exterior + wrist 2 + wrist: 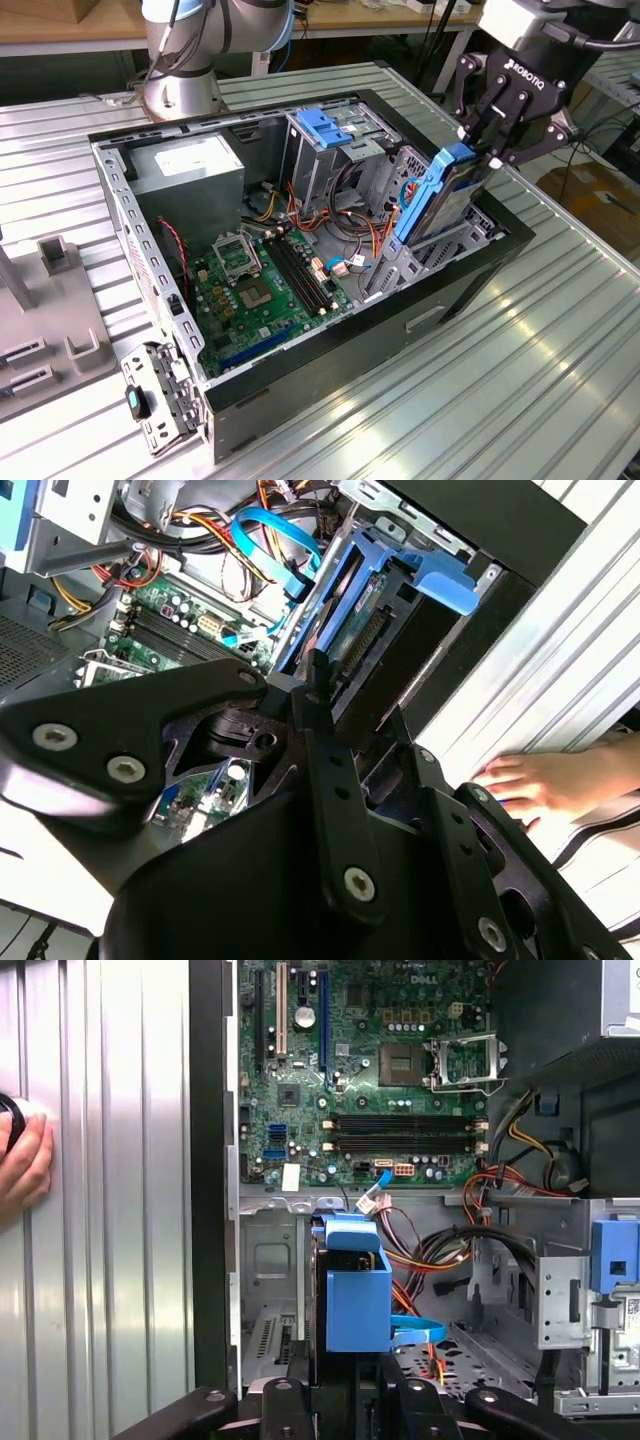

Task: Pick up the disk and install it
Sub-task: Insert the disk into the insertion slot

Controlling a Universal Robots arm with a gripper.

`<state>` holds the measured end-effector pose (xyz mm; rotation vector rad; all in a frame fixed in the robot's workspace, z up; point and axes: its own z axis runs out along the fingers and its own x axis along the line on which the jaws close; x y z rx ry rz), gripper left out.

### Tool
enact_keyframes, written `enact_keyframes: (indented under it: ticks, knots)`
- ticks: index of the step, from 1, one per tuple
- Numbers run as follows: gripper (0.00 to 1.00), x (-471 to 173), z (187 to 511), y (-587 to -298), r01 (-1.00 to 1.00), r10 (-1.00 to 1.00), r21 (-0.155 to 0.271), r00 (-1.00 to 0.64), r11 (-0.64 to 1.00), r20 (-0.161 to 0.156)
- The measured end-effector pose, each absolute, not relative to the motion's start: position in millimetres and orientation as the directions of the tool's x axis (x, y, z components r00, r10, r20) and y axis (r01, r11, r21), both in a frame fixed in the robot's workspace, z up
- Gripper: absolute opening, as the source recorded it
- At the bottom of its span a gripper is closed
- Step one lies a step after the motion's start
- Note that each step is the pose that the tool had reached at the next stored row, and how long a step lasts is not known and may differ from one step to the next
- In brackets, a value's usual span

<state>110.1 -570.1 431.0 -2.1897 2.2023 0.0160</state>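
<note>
- Disk [452, 205] — a flat metal drive with blue plastic rails on its edges — is seen standing almost on end at the exterior view's right side of the open computer case [330, 372]. Its lower end is down in the bay beside the case wall and its upper end is above the rim.
- That upper end is clamped by the gripper [484, 150], whose fingers are closed on it.
- In the first wrist view one blue rail [355, 1295] is seen just ahead of the fingers, with the motherboard [380, 1070] beyond.
- The drive is judged stiff and fairly heavy for its size, with smooth metal faces that could slip in a light grip.
- It is also judged fragile — knocks and twisting in the bay are to be avoided, and the connector edge is best left untouched.
- A hold across the body at the outer end is judged best, so that the rails are left free to run in the bay's guides.
- White lettering is carried on the gripper's body, fine print on the motherboard, and a white label on the power supply [190, 165].
- The drive's own label cannot be made out.
</note>
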Motion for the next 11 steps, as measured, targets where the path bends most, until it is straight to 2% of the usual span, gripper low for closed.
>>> enact_keyframes:
  ticks: [11]
  knots:
    - [0.35, 110.1, 409.5, -570.1, -1.0, -0.999, -0.018, -0.005, 0.006, -0.033]
